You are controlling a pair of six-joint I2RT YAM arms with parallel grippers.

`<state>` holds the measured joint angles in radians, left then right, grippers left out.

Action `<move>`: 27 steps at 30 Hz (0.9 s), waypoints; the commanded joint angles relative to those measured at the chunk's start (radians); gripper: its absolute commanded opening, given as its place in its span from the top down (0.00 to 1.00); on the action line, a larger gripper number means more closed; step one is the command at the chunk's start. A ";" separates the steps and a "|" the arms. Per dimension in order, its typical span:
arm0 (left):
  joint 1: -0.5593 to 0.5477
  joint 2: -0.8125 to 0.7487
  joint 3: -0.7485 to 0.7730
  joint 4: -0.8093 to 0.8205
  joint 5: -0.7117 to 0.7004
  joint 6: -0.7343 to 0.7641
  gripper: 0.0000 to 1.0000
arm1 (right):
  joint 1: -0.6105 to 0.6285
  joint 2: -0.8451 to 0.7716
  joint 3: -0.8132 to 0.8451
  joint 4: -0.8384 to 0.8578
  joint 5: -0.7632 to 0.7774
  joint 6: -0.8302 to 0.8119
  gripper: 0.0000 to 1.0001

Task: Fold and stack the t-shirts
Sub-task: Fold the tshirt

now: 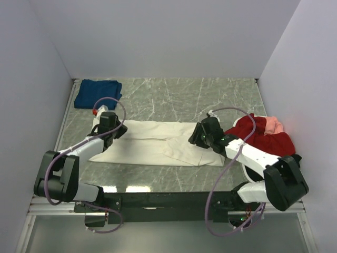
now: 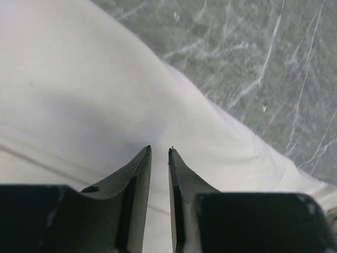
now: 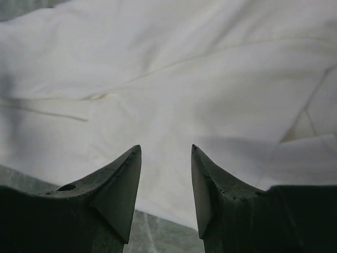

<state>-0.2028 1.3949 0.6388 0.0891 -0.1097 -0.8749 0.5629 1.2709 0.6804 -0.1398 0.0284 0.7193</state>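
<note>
Table (image 1: 210, 95): grey-green marbled top filling the middle of the top view; the cream and blue t-shirts lie on it.
Cream-white t-shirt (image 1: 158, 142): a long band across the centre of the top view, lying flat, with soft creases and a seam line visible from the right wrist.
Cream-white t-shirt, handling: judged light, limp and without stiffness. It will sag from any held point and drag on the table, and it is not fragile. A thin single layer may slip out of a shallow pinch.
Cream-white t-shirt, where to hold: probably the two short ends, one per arm, biting at the edge or a corner where the fingers can get under the layers. The flat middle offers no purchase.
Red and pink t-shirts (image 1: 268, 139): a crumpled heap at the right edge of the top view, partly behind the right arm; likely unfolded and tangled, so lifting one may pull the other.
Dark blue t-shirt (image 1: 97, 94): a folded square in the upper left of the top view, well apart from the cream one.
Right gripper (image 3: 166, 147): over the band's right end, jaws clearly apart, nothing between them, cloth just beyond the tips.
Left gripper (image 2: 159, 150): over the band's left end near its far edge, jaws only a narrow slit apart, no cloth seen in the gap.
</note>
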 commanded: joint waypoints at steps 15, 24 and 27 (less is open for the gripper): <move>-0.185 -0.158 -0.183 -0.025 -0.057 -0.064 0.79 | -0.262 0.447 0.244 0.023 -0.123 0.040 0.50; -0.227 -0.031 0.079 -0.115 -0.064 -0.012 0.76 | -0.313 0.816 0.773 -0.177 -0.173 -0.040 0.51; -0.260 0.038 0.177 -0.156 -0.067 0.027 0.73 | -0.316 0.957 1.032 -0.306 -0.192 -0.073 0.50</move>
<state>-0.4294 1.3899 0.7136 -0.0261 -0.1646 -0.8982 0.2527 2.1304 1.5230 -0.3111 -0.1581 0.7063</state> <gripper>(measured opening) 0.257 0.495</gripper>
